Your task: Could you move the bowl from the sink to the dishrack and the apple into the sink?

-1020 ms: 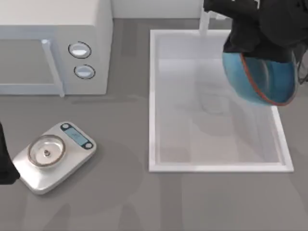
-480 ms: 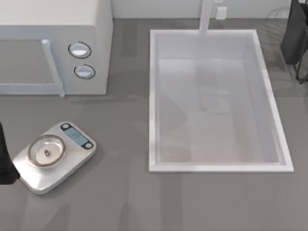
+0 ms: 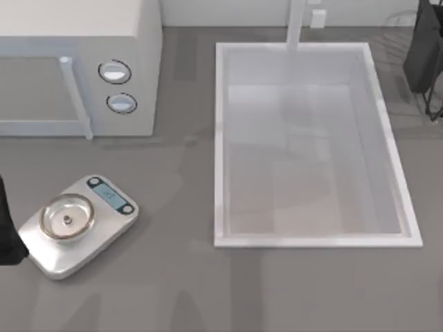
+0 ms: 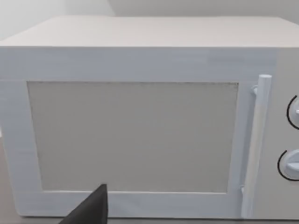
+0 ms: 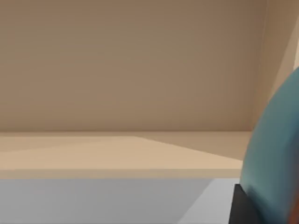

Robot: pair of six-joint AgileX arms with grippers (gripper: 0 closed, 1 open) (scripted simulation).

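I see a boxy white microwave (image 3: 76, 66) at the grey desk's (image 3: 180, 277) far left and a silver kitchen scale (image 3: 76, 225) nearer, its round pan bare.

- The sink (image 3: 221, 145) basin lies open from above; its faucet (image 3: 296, 24) stands at the far rim.
- The microwave (image 3: 76, 66) and scale (image 3: 76, 223) block the left side.

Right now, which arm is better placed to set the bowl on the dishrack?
Right. The right wrist view has the bowl close beside its pincer, and the dishrack is at the table's right edge. The left arm is parked far left.
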